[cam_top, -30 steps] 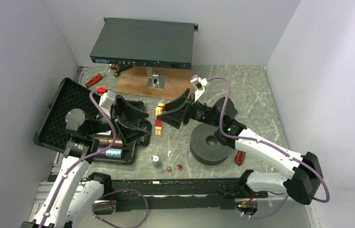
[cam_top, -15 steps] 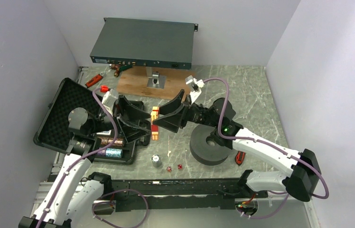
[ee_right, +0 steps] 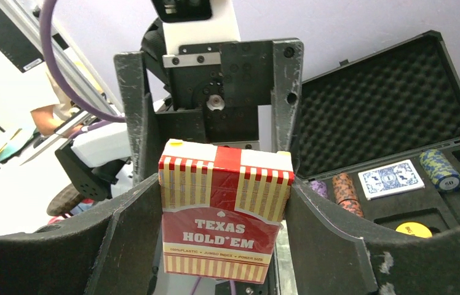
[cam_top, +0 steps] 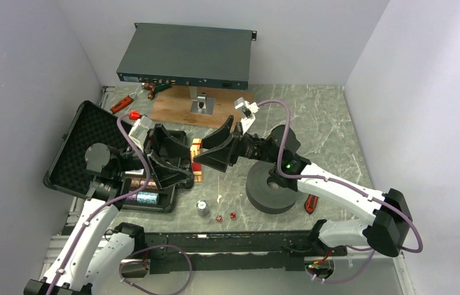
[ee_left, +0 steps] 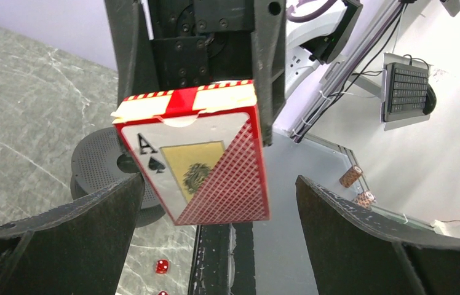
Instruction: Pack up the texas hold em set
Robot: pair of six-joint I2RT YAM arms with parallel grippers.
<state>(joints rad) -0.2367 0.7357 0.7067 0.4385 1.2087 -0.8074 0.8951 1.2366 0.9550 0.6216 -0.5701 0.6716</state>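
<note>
My right gripper (cam_top: 200,153) (ee_right: 221,187) is shut on a red Texas Hold'em card deck box (cam_top: 197,173) (ee_right: 218,215) and holds it in the air right of the black case (cam_top: 67,160). My left gripper (cam_top: 186,163) (ee_left: 218,183) faces it with the jaws wide open. The deck (ee_left: 197,160) hangs just in front of the left fingers and touches neither. In the right wrist view the open case (ee_right: 387,98) holds chip stacks (ee_right: 344,190), a blue deck (ee_right: 390,179) and a yellow disc (ee_right: 413,229). Two red dice (cam_top: 219,219) lie near the front edge.
A thick dark grey foam ring (cam_top: 272,190) sits under the right arm. A small silver cylinder (cam_top: 203,209) stands next to the dice. A grey rack-mount box (cam_top: 184,55) and a wooden board (cam_top: 181,110) are at the back. Red-handled tools (cam_top: 122,104) (cam_top: 310,203) lie on the table.
My right gripper has carried the red deck to the left, up to the open jaws of my left gripper. The left gripper has stayed open and barely moved.
</note>
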